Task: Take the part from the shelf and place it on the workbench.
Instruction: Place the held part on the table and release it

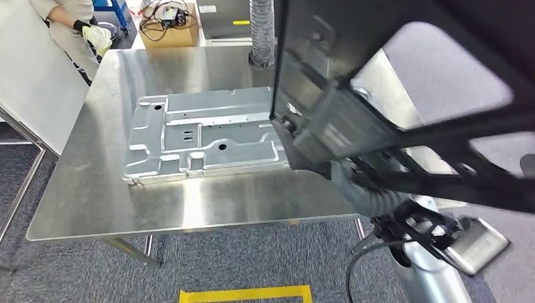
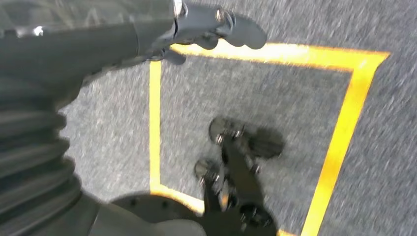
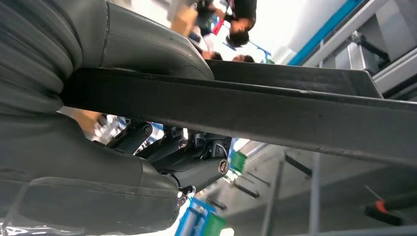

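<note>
The right hand [image 3: 162, 147] grips a large black frame-like part [image 1: 404, 82], its thumb on one side of the part's bar and its dark fingers on the other. In the head view the part hangs in the air over the right side of the steel workbench [image 1: 208, 202], tilted, not resting on it. A silver stamped metal panel [image 1: 202, 132] lies flat on the middle of the workbench. The left hand [image 2: 206, 24] hangs over grey carpet marked with yellow tape [image 2: 344, 128], holding nothing, its fingers open. A person [image 1: 76, 25] in gloves stands at the far left corner, with a cardboard box [image 1: 167, 25] beyond the far edge.
</note>
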Available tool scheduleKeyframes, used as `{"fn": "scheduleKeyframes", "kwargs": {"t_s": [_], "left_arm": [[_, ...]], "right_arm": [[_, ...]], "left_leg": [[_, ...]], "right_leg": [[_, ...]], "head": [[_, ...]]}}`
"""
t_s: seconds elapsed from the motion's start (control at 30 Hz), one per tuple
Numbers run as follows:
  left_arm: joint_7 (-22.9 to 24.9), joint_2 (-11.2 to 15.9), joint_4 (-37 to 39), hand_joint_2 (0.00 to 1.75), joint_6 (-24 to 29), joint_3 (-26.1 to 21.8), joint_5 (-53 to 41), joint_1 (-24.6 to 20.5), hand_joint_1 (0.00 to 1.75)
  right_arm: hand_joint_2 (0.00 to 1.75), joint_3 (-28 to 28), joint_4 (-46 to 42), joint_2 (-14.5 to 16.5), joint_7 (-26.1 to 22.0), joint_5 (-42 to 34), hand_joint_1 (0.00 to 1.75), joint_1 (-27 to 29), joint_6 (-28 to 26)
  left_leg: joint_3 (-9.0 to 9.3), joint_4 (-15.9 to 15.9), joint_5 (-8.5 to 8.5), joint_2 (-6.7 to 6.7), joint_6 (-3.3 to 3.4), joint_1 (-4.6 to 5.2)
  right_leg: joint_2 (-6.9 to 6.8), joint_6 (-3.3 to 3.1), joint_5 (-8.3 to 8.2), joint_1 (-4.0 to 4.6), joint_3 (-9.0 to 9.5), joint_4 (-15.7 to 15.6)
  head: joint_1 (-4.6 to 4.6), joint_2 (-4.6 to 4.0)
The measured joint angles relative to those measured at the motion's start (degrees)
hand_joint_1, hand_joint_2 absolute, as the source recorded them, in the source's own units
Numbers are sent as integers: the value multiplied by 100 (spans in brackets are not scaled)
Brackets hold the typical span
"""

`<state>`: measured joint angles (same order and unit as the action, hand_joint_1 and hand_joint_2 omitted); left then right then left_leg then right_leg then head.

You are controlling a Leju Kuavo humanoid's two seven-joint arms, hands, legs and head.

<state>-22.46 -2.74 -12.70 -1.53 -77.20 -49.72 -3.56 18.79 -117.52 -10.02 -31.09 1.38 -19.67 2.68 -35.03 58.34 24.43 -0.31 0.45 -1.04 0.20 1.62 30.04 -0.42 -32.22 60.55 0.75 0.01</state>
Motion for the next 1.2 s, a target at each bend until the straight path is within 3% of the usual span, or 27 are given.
{"fn": "scheduleKeyframes", "kwargs": {"t_s": [0.1,0.13,0.17,0.2,0.27,0.33,0.4,0.5,0.6,0.63,0.67,0.7,0.77,0.83,0.93,1.0,1.03,1.13,1.17,1.2], "left_arm": [[-8,14,0,175,1,-9,6,-35,0],[-14,16,0,175,2,-13,11,-45,0],[-23,19,0,175,2,-17,16,-47,0],[-35,20,0,175,1,-21,17,-45,0],[-62,20,0,175,-11,-25,-7,-40,0],[-80,22,0,175,-33,-20,-58,-53,0],[-71,27,0,175,-41,-11,-102,-78,0],[-51,43,0,175,-17,-7,-104,-152,0],[-44,49,0,175,-10,-7,-72,-179,0],[-39,49,0,175,-10,-7,-68,-170,0],[-34,49,0,175,-9,-7,-68,-159,0],[-32,49,0,175,-9,-7,-68,-150,0],[-31,49,0,175,-9,-7,-67,-141,0],[-20,52,0,175,-9,-10,-65,-140,0],[0,52,0,175,-15,-13,-75,-134,0],[-2,52,0,175,-43,-11,-110,-139,0],[-2,53,0,175,-64,-8,-136,-144,0],[-10,66,0,175,-126,14,-219,-161,0],[-19,70,0,175,-146,24,-246,-166,0],[-34,74,0,175,-164,32,-274,-170,0]], "right_arm": [[175,-115,-201,-25,-31,254,175,150,-200],[175,-143,-249,-28,-27,495,175,218,-405],[175,-174,-303,-37,13,813,175,290,-689],[175,-208,-361,-56,99,1168,175,354,-1016],[175,-274,-443,-137,422,1924,175,400,-1660],[175,-369,-327,-243,920,2737,175,257,-2214],[175,-499,175,-301,1447,3606,175,-133,-2607],[175,-590,1529,-307,2100,5005,175,-965,-2802],[175,-517,2969,-270,2804,6310,175,-1647,-2828],[175,-490,3363,-254,2983,6572,175,-1788,-2835],[175,-471,3686,-239,3091,6719,175,-1891,-2841],[175,-455,3941,-226,3136,6784,175,-1973,-2845],[175,-421,4321,-200,3186,6857,175,-2123,-2839],[175,-379,4633,-182,3347,7054,175,-2295,-2724],[175,-266,5280,-153,3650,7604,175,-2645,-2372],[175,-167,5924,-110,3619,7914,175,-3014,-2156],[175,-109,6288,-60,3524,8026,175,-3242,-2054],[175,128,7437,240,3025,8226,175,-3859,-1782],[175,222,7771,374,2847,8262,175,-3975,-1726],[175,314,8053,516,2677,8287,175,-4052,-1693]], "left_leg": [[45,-13,47,10,61,2],[60,-12,64,8,70,6],[80,-12,82,2,71,8],[109,-12,101,-5,68,10],[167,-15,141,-17,48,16],[183,-14,172,-14,2,35],[184,-25,186,14,-63,45],[127,165,321,41,-151,50],[-382,1203,824,30,-196,36],[-551,1509,916,30,-206,34],[-634,1623,893,31,-211,34],[-608,1512,754,31,-209,34],[-294,751,298,32,-168,36],[-19,122,53,29,-114,53],[38,-7,54,23,-48,63],[58,-56,29,21,10,42],[68,-79,17,23,32,30],[78,-82,22,35,47,24],[87,-79,31,37,41,19],[102,-73,45,38,28,10]], "right_leg": [[-2,54,429,-22,-607,1086],[-2,61,459,-29,-780,1338],[-2,58,375,-33,-854,1381],[-2,46,188,-34,-813,1197],[-5,-16,-289,-19,-500,396],[-11,-75,-514,18,-280,-159],[7,-110,-521,44,-261,-245],[32,-184,-566,-6,-223,-324],[4,-234,-577,-3,-206,-348],[-5,-238,-574,5,-206,-345],[-13,-239,-569,11,-204,-339],[-19,-237,-560,15,-200,-331],[-22,-221,-524,19,-186,-307],[-18,-189,-492,38,-193,-270],[-14,-118,-481,48,-212,-261],[-17,-61,-384,32,-276,-129],[-18,-33,-257,21,-389,104],[-20,29,159,-28,-959,1204],[-21,40,148,-46,-1069,1369],[-21,48,29,-66,-1073,1312]], "head": [[-46,-1],[-72,-1],[-121,-1],[-172,-1],[-241,-1],[-244,0],[-242,0],[-234,-1],[-229,-1],[-232,-1],[-232,-1],[-231,-1],[-226,-1],[-223,-1],[-220,-1],[-240,-1],[-251,-1],[-280,-1],[-285,-1],[-289,-1]]}}
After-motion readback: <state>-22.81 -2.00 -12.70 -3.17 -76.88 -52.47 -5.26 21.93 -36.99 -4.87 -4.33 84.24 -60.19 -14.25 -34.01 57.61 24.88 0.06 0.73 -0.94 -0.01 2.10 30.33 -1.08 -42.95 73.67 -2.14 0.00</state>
